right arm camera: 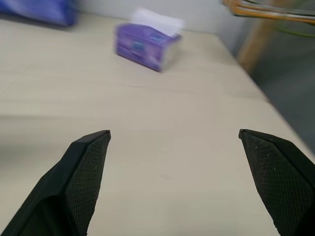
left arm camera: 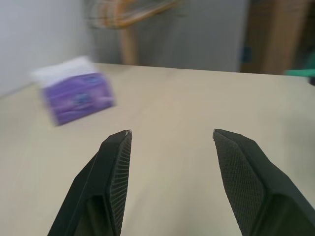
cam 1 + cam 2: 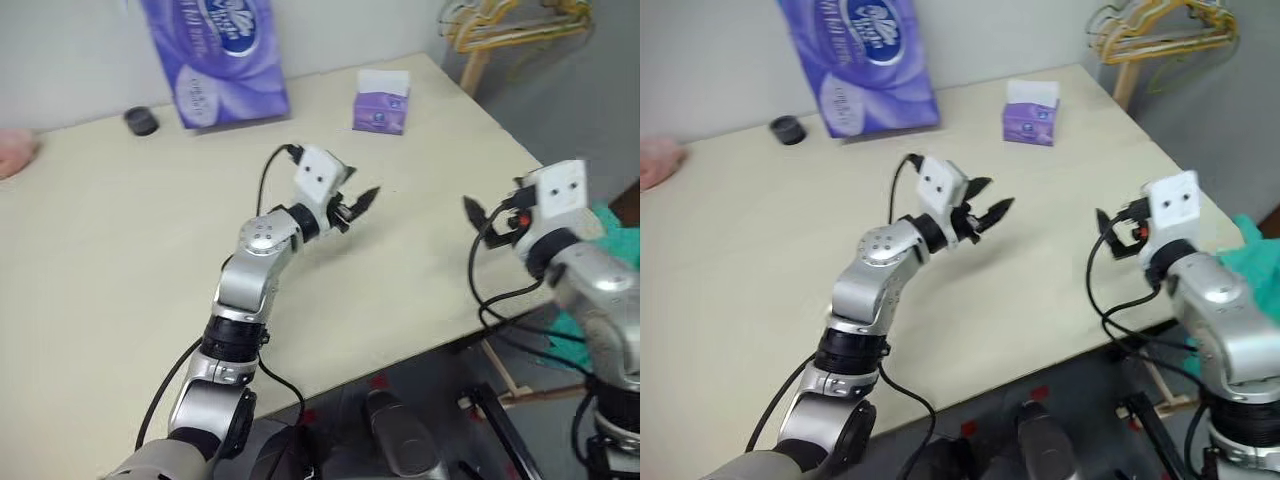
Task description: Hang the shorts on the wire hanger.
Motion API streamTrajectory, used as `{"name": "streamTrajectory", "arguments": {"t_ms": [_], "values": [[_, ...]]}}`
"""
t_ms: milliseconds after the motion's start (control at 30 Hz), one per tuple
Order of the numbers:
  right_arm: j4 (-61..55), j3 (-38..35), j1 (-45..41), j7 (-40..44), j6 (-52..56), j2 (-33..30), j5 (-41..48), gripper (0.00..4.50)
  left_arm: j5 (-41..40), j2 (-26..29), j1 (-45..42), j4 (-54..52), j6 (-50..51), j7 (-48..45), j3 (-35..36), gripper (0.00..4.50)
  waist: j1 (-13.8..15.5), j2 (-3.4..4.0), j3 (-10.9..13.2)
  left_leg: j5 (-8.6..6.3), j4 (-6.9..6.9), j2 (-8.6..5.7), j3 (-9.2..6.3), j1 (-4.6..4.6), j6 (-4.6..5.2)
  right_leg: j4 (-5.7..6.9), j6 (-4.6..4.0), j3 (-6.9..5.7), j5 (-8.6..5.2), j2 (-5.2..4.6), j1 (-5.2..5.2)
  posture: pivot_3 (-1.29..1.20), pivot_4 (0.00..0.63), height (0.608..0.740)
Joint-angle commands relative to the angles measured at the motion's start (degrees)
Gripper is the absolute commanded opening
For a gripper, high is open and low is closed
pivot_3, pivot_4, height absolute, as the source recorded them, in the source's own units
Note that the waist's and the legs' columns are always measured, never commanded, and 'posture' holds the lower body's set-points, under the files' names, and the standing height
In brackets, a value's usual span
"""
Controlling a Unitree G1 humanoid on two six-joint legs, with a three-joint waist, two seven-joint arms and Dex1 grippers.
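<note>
A patch of the teal shorts (image 3: 1262, 262) shows off the table's right edge, mostly hidden behind my right arm. The wire hangers are beyond the table's far right corner. My left gripper (image 3: 358, 195) hovers over the middle of the beige table (image 3: 120, 250). It is open with nothing between its fingers, as its wrist view confirms (image 2: 172, 132). My right gripper (image 1: 174, 132) is spread wide and empty over the table's right part. In the head view it sits near the right edge (image 3: 488, 213), a short way from the shorts.
A small purple tissue box (image 3: 381, 103) stands at the far right of the table. A large purple tissue pack (image 3: 215, 60) and a small black round object (image 3: 141, 121) sit at the back. A bunch of yellowish hangers on a wooden rack (image 3: 510, 22) stands beyond the far right corner. A pink item (image 3: 15, 152) lies at the left edge.
</note>
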Motion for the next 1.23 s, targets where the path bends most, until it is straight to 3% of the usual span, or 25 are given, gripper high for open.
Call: {"name": "streamTrajectory", "arguments": {"t_ms": [33, 233, 500, 800, 1233], "values": [[2.06, 3.44, -0.58, 1.77, -8.40, 2.71, -3.67, 4.46, 2.32, -0.24, 3.72, -5.22, 1.19, 7.92, 3.37, 2.79, 2.11, -0.35, -0.62, 0.03, 0.00, -0.02, -0.02, 0.04, -0.01, 0.05, -0.01, -0.03, 0.01, -0.02, 0.00, -0.05, 0.121, 0.740], [12.03, 7.65, -2.16, 4.86, -17.22, 9.33, -6.49, 4.46, 5.35, -0.18, 12.18, -8.11, 0.88, 16.41, 6.29, 2.79, 7.67, -1.46, -1.80, 0.28, 0.00, 0.06, -0.44, 0.03, -0.35, 0.04, -0.44, -0.61, 0.26, -0.06, 0.02, 0.05, 0.103, 0.740], [22.45, 9.57, -1.79, 8.00, -23.30, 13.93, -8.52, 4.46, 6.62, -0.15, 18.93, -4.50, -1.45, 23.28, 10.21, 2.79, 14.02, -1.66, -2.99, 0.61, -0.04, 0.09, -0.94, -0.06, -0.62, 0.02, -0.87, -1.23, 0.46, -0.06, 0.05, 0.12, 0.085, 0.740], [27.08, 10.23, -1.20, 8.10, -26.91, 18.10, -11.05, 4.46, 4.86, -3.05, 25.07, -5.20, -3.21, 28.80, 14.18, 2.79, 15.27, -1.84, -4.43, 0.70, -0.04, 0.09, -0.97, -0.02, -0.60, 0.04, -0.99, -1.30, 0.53, -0.06, 0.10, 0.17, 0.083, 0.740], [27.93, 10.00, 0.16, 7.99, -28.67, 20.61, -12.31, 4.46, 4.17, -2.80, 27.45, -7.17, -3.45, 26.48, 11.50, 2.79, 15.57, -1.93, -5.04, 0.79, -0.07, 0.10, -1.14, -0.01, -0.68, 0.06, -1.05, -1.45, 0.56, -0.01, 0.14, 0.19, 0.068, 0.740]]}}
